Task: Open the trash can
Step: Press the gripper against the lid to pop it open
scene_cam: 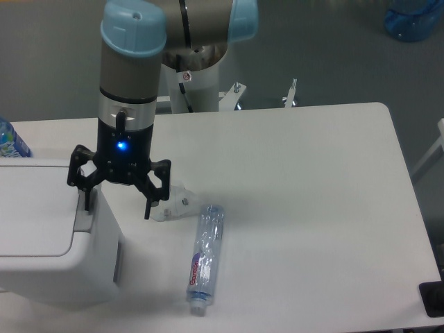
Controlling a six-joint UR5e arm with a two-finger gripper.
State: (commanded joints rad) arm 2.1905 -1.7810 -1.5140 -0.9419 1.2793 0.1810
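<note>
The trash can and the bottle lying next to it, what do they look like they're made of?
The trash can looks like moulded white plastic with a smooth, slightly matte finish: rounded corners, even colour, soft shading. Its push tab seems a greyer plastic. The bottle looks like thin clear plastic: you see the table through it, its wall is creased, and it carries a printed label. The exact plastics cannot be told.

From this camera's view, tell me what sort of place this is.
Probably a robotics lab test bench: a bare white table holding a trash can and a crushed plastic bottle, with the arm's open gripper above them.
</note>
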